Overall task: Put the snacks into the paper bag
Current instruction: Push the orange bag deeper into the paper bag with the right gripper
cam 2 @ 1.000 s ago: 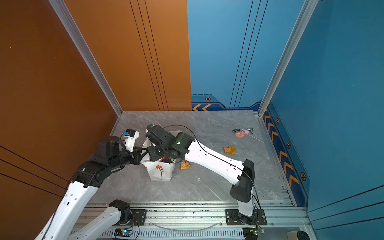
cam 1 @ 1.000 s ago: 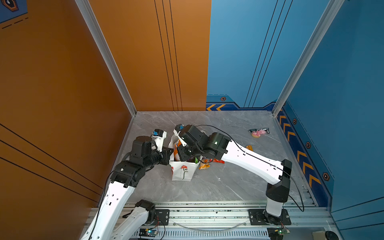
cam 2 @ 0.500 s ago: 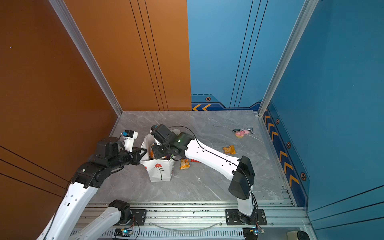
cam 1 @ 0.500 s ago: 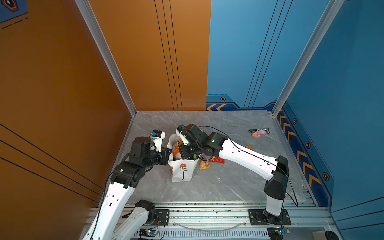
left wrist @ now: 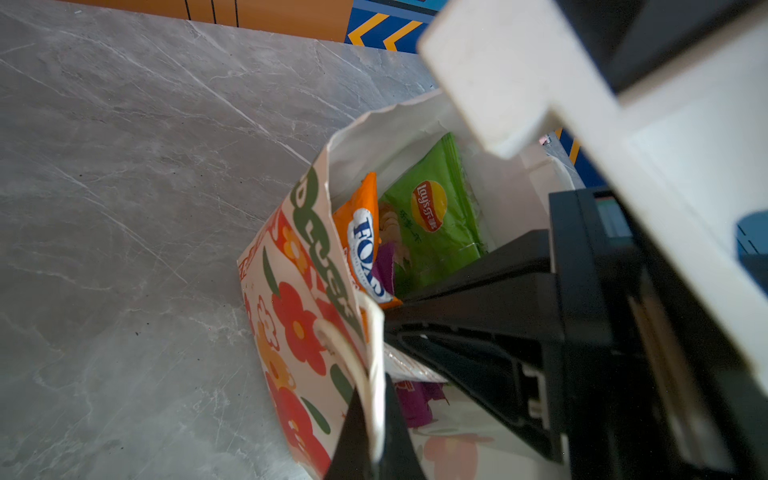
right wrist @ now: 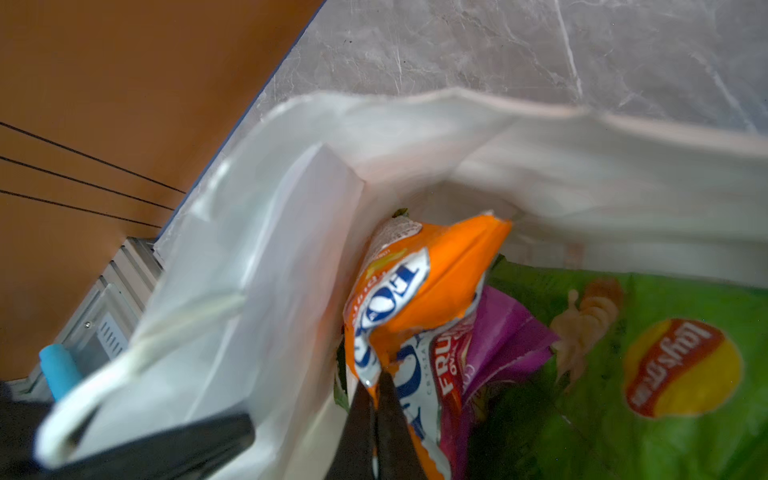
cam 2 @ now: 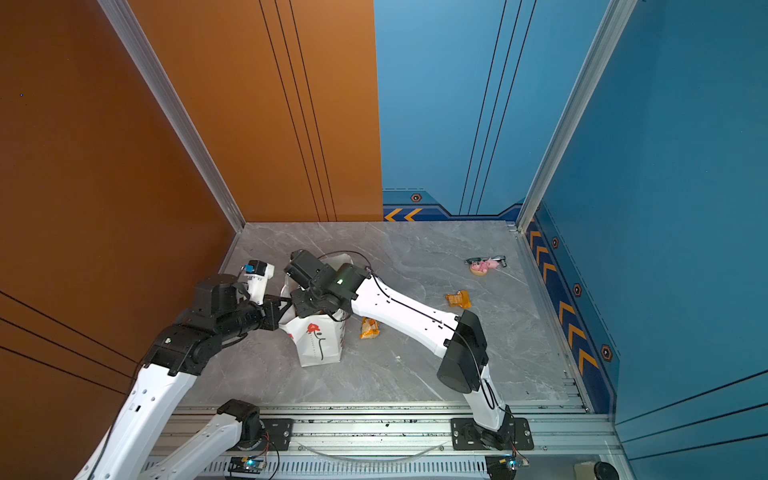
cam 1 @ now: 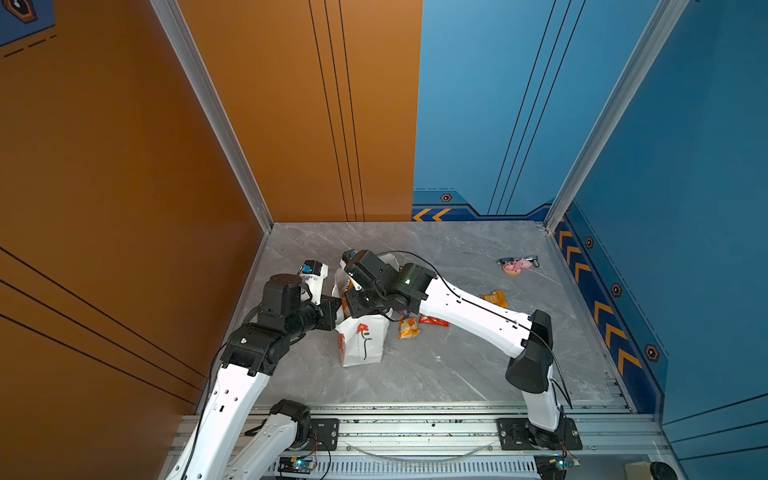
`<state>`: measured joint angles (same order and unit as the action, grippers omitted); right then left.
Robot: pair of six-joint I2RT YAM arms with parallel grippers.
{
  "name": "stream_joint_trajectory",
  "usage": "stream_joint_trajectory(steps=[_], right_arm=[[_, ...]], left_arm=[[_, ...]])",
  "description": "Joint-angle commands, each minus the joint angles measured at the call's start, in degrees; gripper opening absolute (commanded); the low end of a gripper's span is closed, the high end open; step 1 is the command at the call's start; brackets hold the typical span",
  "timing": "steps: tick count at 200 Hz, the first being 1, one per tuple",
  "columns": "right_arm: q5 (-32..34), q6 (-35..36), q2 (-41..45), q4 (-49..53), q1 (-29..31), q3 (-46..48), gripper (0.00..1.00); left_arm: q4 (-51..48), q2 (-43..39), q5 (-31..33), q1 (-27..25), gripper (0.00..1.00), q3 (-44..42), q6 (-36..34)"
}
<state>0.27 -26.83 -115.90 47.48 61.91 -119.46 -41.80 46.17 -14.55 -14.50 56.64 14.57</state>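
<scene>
In both top views your right arm hides the mouth of the paper bag [cam 1: 361,345], which stands upright on the table [cam 1: 457,374]. Only the wrist views show inside: the large green packet [right wrist: 665,374], the orange packet [right wrist: 436,282] and a purple packet [right wrist: 507,332].

Your left gripper [left wrist: 372,390] is clamped on the bag's cord handle [left wrist: 374,353]. Your right gripper [right wrist: 374,386] sits inside the bag, fingers almost together, pinching the orange packet's edge.

On the table beside the bag lie an orange-yellow packet [cam 1: 408,328] and a small red packet [cam 1: 433,321]. A second orange-yellow packet [cam 1: 494,298] lies farther right, and the pink figurine [cam 1: 517,266] lies well apart.
</scene>
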Motion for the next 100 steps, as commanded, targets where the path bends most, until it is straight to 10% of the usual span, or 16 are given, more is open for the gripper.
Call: stream_joint_trajectory(steps=[1, 100], right_arm=[[1.61, -0.5, -0.2, 3.05, 0.38, -1.77, 0.22], [9.91, 1.13, 11.14, -1.01, 1.13, 3.46, 0.72]], left_arm=[[6.69, -1.35, -0.31, 0.36, 0.0, 0.84, -0.59], [5.51, -0.82, 3.99, 1.21, 0.0, 0.93, -0.24]])
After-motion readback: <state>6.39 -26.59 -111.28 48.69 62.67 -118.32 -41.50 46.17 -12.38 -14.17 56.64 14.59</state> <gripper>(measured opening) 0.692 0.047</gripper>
